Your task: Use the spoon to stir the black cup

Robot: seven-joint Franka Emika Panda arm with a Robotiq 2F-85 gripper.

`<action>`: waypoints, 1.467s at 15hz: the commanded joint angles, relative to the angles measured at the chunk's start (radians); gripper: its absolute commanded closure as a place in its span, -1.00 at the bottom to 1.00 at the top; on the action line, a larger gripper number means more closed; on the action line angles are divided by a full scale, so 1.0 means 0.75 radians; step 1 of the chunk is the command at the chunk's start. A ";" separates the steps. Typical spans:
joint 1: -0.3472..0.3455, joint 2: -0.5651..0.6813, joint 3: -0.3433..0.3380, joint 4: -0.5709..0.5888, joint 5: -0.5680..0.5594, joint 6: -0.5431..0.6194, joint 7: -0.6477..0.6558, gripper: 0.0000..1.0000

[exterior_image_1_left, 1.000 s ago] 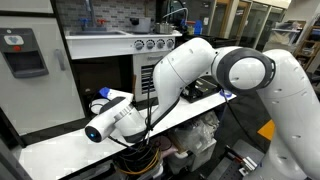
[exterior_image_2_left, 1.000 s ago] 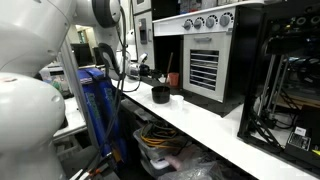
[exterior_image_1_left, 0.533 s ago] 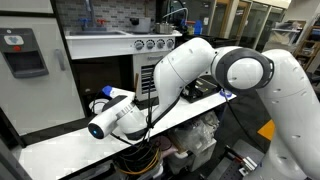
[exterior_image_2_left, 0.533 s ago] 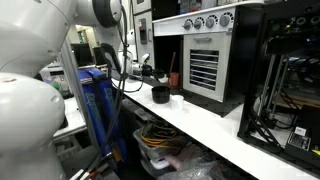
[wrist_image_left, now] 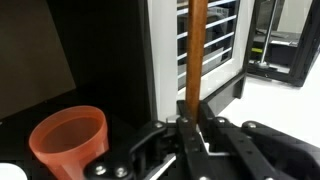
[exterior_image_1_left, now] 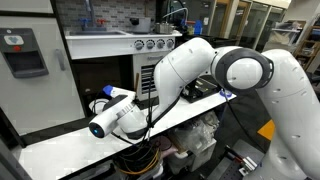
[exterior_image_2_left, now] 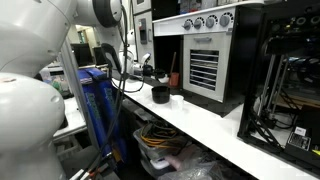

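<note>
Spoon: the long light-brown wooden spoon (wrist_image_left: 195,50) stands upright, clamped between the fingers of the gripper (wrist_image_left: 191,125), in front of the slatted metal appliance (wrist_image_left: 215,50).
Reddish cup: the small reddish-brown plastic cup (wrist_image_left: 70,142) sits left of the spoon in the wrist view.
Black cup: the small squat black cup (exterior_image_2_left: 160,95) stands on the long white counter (exterior_image_2_left: 225,132), before the appliance.

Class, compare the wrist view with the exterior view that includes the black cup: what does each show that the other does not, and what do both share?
Wrist view only: a close-up of the fingers closed on the upright spoon, with an orange-brown cup beside them. Exterior view only: the black cup standing on the white counter, and the row of knobs above. Both: the spoon, the orange-brown cup and the slatted panel of the white appliance.
</note>
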 commanded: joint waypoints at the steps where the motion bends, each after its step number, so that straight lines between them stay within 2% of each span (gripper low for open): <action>1: -0.016 -0.034 0.006 -0.026 -0.009 0.001 0.005 0.93; 10: -0.013 -0.093 0.010 -0.009 -0.001 -0.022 -0.052 0.93; 15: -0.011 -0.160 0.023 0.008 0.033 -0.047 -0.155 0.93; 19: -0.019 -0.215 0.057 0.036 0.128 -0.050 -0.244 0.93; 22: -0.028 -0.273 0.086 0.070 0.270 -0.053 -0.311 0.93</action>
